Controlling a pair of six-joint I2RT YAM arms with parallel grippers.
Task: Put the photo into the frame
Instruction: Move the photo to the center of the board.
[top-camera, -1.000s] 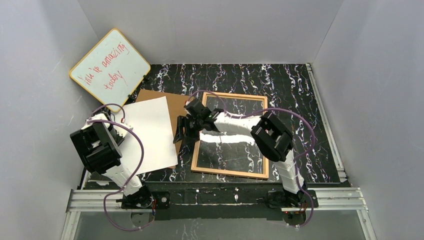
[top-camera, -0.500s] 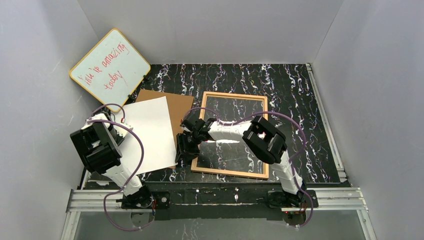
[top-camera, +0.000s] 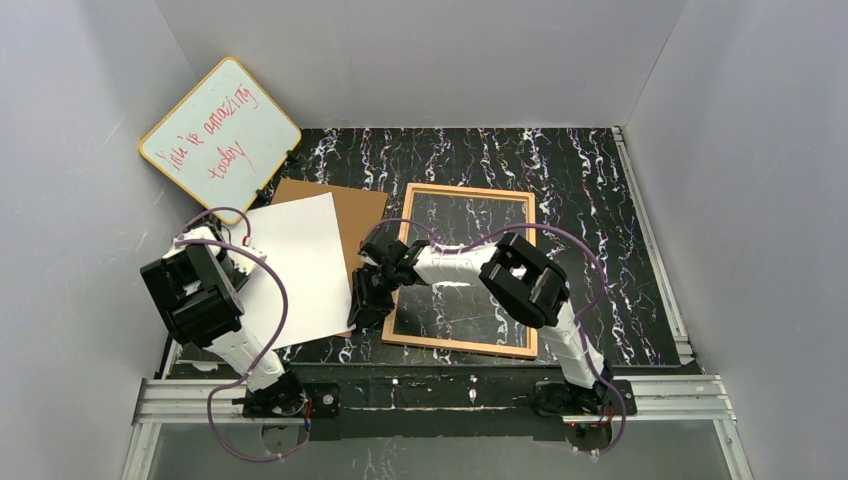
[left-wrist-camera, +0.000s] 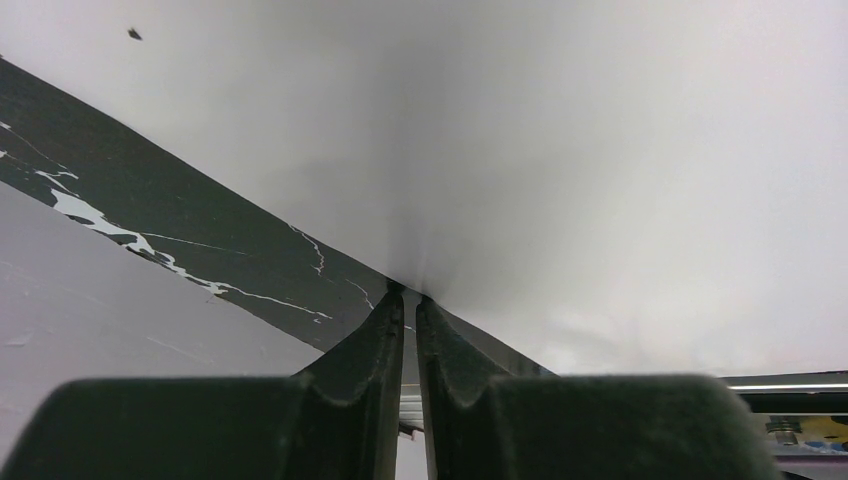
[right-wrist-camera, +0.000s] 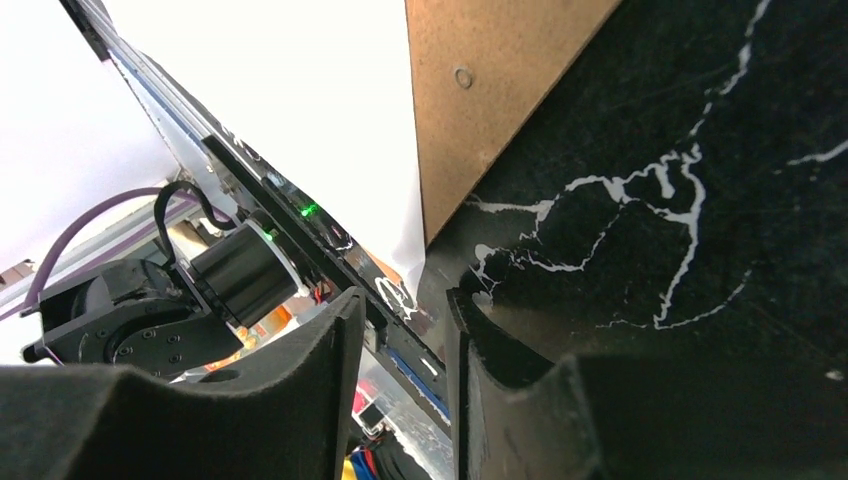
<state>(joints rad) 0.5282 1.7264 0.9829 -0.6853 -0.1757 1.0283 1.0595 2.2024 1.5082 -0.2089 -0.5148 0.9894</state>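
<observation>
The photo (top-camera: 295, 265) lies white back up at the left, partly over the brown backing board (top-camera: 352, 212). My left gripper (top-camera: 245, 262) is at the photo's left edge. In the left wrist view it (left-wrist-camera: 410, 298) is shut on the edge of the white sheet (left-wrist-camera: 560, 150). The light-wood frame (top-camera: 520, 270) lies flat right of centre with its clear pane up. My right gripper (top-camera: 367, 305) is open between frame and photo. In the right wrist view it (right-wrist-camera: 405, 305) has the lower right corner of the photo (right-wrist-camera: 300, 100) just ahead of its gap, beside the backing board (right-wrist-camera: 490, 90).
A yellow-rimmed whiteboard (top-camera: 220, 130) with red writing leans in the far left corner. Grey walls close in the left, back and right. A metal rail (top-camera: 430, 395) with both arm bases runs along the near edge.
My right gripper has moved from the frame's left edge down and left to the photo's lower right corner. The left arm, photo and frame have not moved.
</observation>
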